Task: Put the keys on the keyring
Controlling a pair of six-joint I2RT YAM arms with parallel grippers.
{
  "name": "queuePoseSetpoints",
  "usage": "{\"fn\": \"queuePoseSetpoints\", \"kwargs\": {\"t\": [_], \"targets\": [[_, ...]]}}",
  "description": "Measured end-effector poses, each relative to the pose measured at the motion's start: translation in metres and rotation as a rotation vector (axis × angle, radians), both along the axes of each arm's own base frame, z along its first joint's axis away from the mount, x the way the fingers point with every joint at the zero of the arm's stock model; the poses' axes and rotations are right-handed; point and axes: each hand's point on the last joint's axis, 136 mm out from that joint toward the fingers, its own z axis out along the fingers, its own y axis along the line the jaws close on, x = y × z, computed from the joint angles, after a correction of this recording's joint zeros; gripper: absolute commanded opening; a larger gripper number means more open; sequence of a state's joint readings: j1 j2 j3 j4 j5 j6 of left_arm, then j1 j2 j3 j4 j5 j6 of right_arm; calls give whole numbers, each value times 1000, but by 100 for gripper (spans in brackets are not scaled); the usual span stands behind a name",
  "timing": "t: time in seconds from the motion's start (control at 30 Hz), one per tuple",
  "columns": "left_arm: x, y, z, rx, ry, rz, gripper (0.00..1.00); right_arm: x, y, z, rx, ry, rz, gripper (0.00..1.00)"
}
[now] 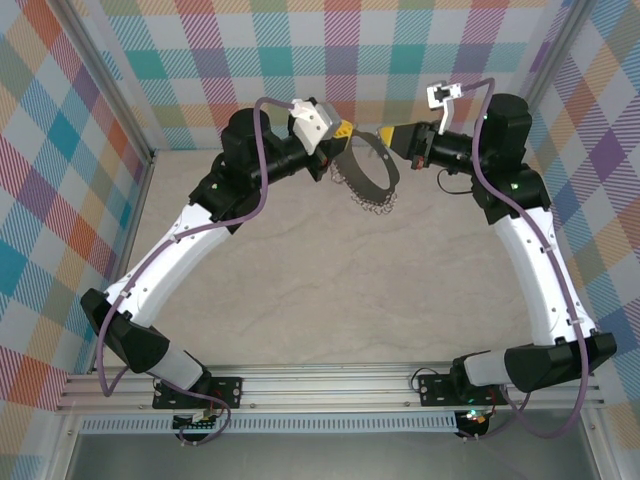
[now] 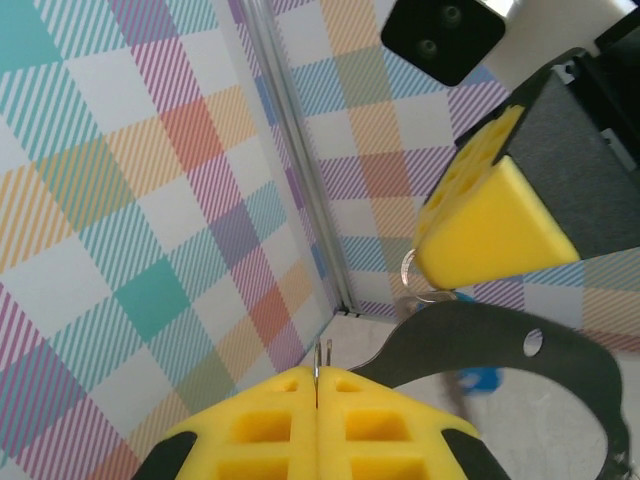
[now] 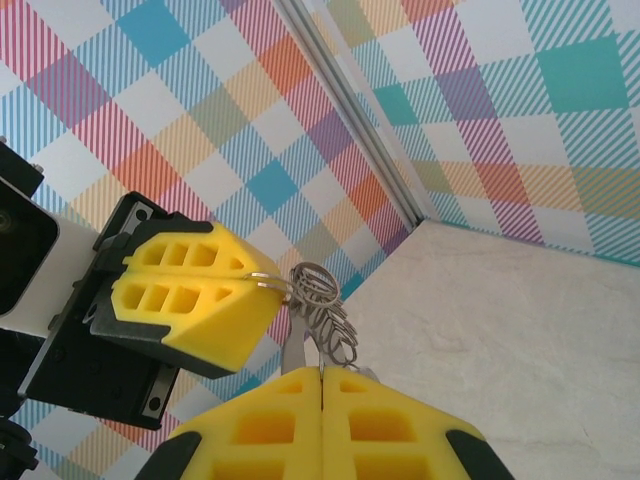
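Note:
Both arms are raised at the back of the table, and their yellow-padded grippers face each other with a small gap between the tips. The keyring (image 1: pixel 368 198) hangs between them as a dark loop with a bumpy chain of small rings along its bottom. My left gripper (image 1: pixel 343 128) is shut on a thin wire of the keyring (image 2: pixel 320 355). My right gripper (image 1: pixel 390 133) is shut on the keyring's other side, where the cluster of small rings (image 3: pixel 325 298) sits just above its pads (image 3: pixel 290 400). A blurred blue patch (image 2: pixel 483 378) below the dark band (image 2: pixel 480 335) looks like the key's head.
The checked back wall and its aluminium corner post (image 2: pixel 300 170) stand close behind the grippers. The beige tabletop (image 1: pixel 320 290) stretches toward the arm bases. Purple cables (image 1: pixel 262 170) run along both arms.

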State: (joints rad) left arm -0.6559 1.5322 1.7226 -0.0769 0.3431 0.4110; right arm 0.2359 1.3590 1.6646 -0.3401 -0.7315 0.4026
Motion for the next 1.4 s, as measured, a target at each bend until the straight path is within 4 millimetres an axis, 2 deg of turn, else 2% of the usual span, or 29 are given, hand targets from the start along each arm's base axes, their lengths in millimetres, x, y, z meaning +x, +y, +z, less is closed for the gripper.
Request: {"fn": "queuePoseSetpoints", "kwargs": {"t": [0.43, 0.83, 1.17, 1.4], "targets": [[-9, -5, 5, -63, 83, -58, 0, -1, 0, -1, -11, -11, 1, 0], [-13, -4, 14, -141, 182, -73, 0, -10, 3, 15, 32, -24, 38, 0], [-15, -4, 17, -169, 220, -84, 0, -23, 14, 34, 56, -62, 88, 0], [-18, -5, 22, -176, 218, -103, 0, -22, 26, 35, 57, -62, 121, 0]]}}
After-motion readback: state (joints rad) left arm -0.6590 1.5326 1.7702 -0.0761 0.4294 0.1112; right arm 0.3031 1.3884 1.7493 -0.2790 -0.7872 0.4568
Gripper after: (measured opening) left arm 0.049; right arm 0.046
